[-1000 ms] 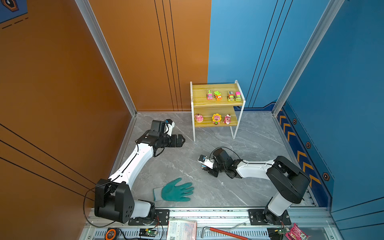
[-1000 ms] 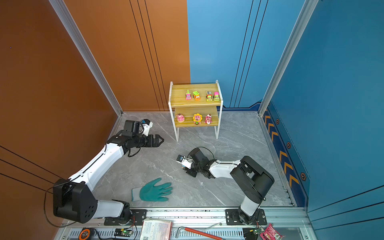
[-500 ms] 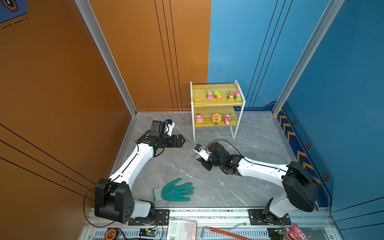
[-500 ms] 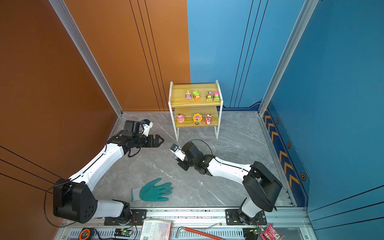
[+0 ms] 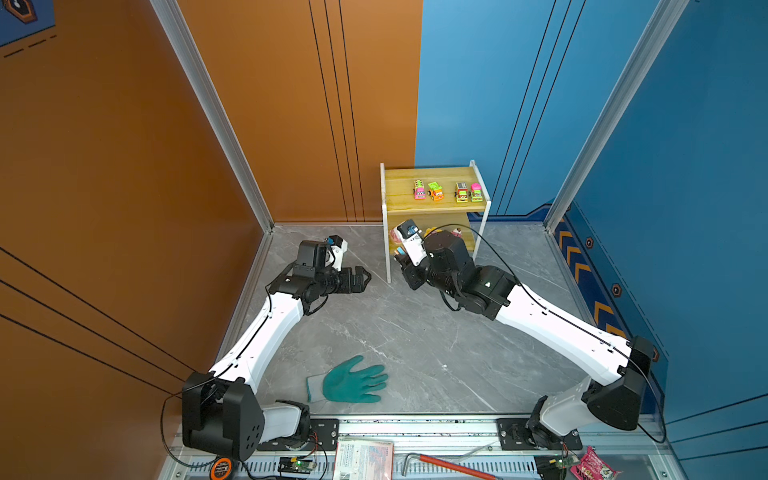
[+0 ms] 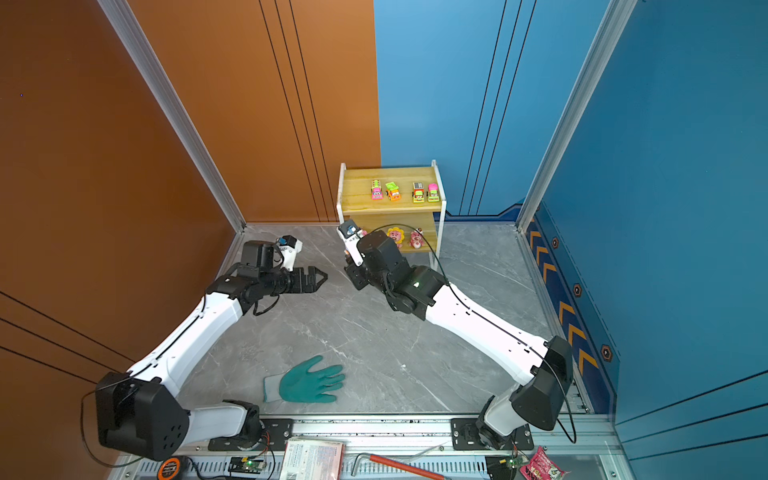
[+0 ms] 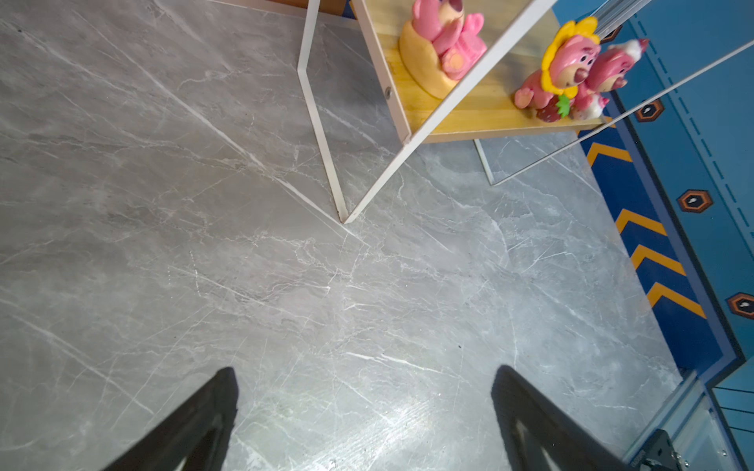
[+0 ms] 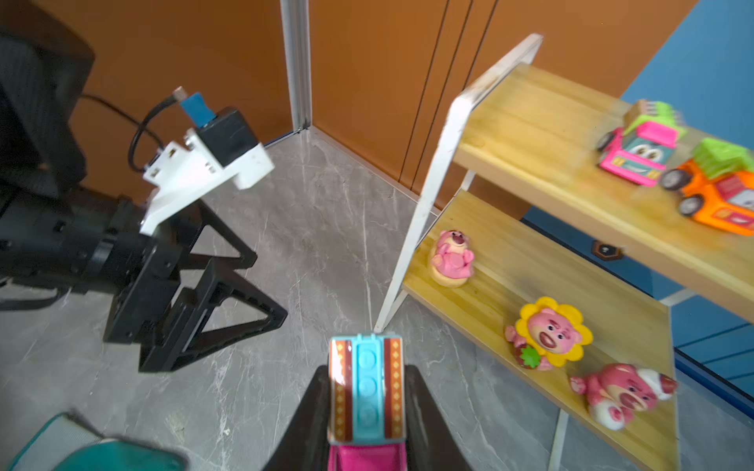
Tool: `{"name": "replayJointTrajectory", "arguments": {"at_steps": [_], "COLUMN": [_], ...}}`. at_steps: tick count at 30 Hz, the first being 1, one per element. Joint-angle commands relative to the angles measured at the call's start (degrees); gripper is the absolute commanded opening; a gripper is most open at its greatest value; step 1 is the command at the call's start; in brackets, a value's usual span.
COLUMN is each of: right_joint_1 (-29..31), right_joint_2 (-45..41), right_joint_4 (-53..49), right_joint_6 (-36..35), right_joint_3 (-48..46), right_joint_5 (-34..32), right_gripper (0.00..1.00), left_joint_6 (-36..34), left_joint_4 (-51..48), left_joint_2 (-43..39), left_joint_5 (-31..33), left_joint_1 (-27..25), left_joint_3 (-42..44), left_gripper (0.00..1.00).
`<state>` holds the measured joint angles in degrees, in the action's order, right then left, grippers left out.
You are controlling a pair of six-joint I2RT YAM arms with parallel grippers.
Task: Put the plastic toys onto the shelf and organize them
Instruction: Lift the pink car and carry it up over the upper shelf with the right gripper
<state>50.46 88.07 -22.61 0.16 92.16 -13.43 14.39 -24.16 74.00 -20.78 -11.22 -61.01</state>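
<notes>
**Item in transit:** pink plastic toy car with a cyan striped roof (image 8: 364, 403), clamped between the jaws of the right tool (image 8: 367, 371) and held aloft beside the shelf's white corner post.

**Idle:** left tool (image 5: 365, 278), jaws apart and empty, above the grey marble surface (image 5: 415, 345).

**Container:** two-tier pale wooden shelf with white wire frame (image 5: 399, 189).
- Upper board: row of four bright wheeled cars (image 6: 392, 192).
- Lower board: three pink bear figurines (image 8: 548, 332).

**Hazards, as judged:**
- The right tool may clip the frame post on entry.
- The held car may roll off, or nudge the row, if released tilted.
</notes>
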Motion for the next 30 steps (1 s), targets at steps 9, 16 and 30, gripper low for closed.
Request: {"name": "replayJointTrajectory", "arguments": {"at_steps": [9, 16, 30], "right_joint_1": [-4.2, -5.2, -5.6], "right_joint_2": [9.8, 13.9, 23.5], "right_joint_4": [-5.2, -4.4, -4.2], "right_joint_6": [9.1, 10.2, 12.4], "right_joint_3": [18.3, 24.3, 37.8], "right_joint_5": [-9.2, -10.9, -13.1], "right_gripper": [0.27, 0.27, 0.27], "left_joint_6": [1.2, -3.3, -8.9], "left_joint_4": [3.0, 3.1, 6.5], "left_joint_2": [-4.2, -9.6, -11.7], "left_joint_5": [-3.4, 3.6, 7.0], "left_joint_1": [-2.4, -6.9, -11.7], "left_joint_3": [1.1, 0.8, 0.9], "left_gripper": [0.98, 0.98, 0.98]}}
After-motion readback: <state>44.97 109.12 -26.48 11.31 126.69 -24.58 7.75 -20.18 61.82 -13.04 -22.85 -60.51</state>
